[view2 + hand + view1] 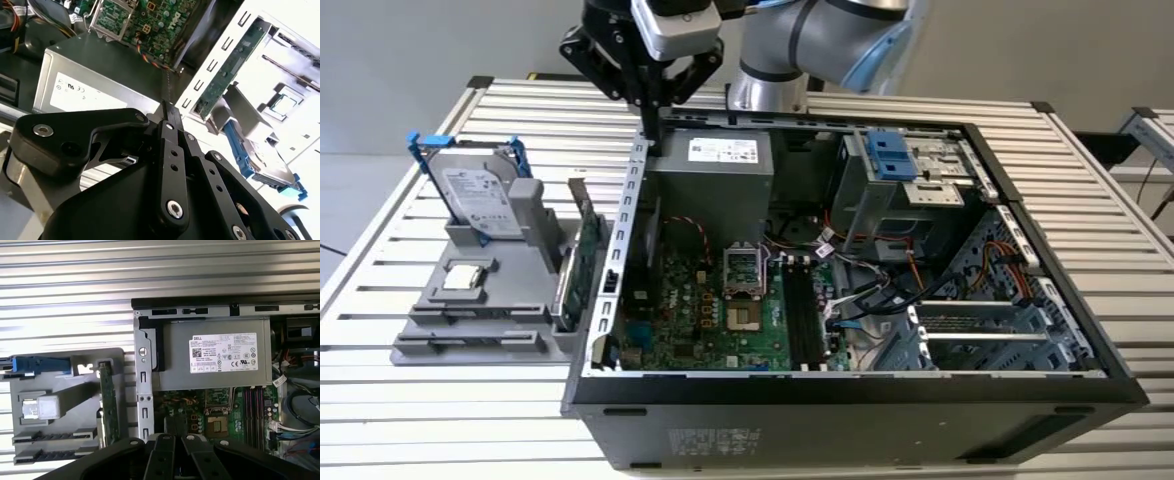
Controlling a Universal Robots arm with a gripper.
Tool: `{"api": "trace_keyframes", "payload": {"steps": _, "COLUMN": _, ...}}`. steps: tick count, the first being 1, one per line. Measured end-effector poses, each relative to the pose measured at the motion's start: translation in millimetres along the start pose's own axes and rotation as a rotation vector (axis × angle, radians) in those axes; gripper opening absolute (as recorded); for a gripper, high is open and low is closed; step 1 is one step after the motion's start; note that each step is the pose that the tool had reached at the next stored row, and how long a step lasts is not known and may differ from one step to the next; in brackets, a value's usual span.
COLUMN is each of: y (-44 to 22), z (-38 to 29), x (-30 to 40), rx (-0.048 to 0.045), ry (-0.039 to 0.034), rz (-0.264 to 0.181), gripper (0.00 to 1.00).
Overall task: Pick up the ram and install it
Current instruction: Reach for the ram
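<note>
My gripper [651, 135] hangs over the back corner of the open computer case [854, 385], on the exterior view's left, just above the case wall beside the grey power supply [714, 165]. Its black fingers point down and are shut, and I see nothing between them in both wrist views [169, 112] [175, 439]. The ram is hidden or out of view. The long black memory slots [798, 315] [252, 410] lie on the green motherboard beside the processor socket.
A grey parts holder [480, 330] sits on the slatted table at the exterior view's left of the case. It carries a silver hard drive [478, 195] in a blue bracket, a green expansion card [583, 255] [107, 405] standing on edge, and a small square chip [467, 280]. Cables crowd the case's middle.
</note>
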State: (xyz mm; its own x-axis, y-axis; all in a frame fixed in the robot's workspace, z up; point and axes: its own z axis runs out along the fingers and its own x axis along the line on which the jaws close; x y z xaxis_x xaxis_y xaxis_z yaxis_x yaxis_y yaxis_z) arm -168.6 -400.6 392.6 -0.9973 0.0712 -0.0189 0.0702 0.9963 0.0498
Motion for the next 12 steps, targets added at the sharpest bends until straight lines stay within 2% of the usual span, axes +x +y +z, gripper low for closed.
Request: {"api": "trace_keyframes", "payload": {"steps": 12, "y": -2.0, "z": -0.5, "x": 21.4, "rx": 0.0000, "ry": 0.0000, "rz": 0.000, "gripper": 0.00}}
